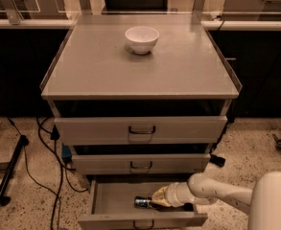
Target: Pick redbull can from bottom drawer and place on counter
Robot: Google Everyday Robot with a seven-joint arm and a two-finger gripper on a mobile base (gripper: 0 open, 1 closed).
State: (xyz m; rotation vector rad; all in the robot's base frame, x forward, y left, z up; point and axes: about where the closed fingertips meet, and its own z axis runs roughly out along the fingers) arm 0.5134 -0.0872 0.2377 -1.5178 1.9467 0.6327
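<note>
Robot lab, we reckon
We see floor cables (60, 190), glass-screened worktop (25, 24), grey drawer cabinet (140, 131), gripper (157, 201) in its bottom drawer (115, 204).

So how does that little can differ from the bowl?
The redbull can lies on its side in the open bottom drawer; the white bowl stands upright on the counter. The can is slim and dark, the bowl wider and white. The gripper is at the can, not the bowl.
</note>
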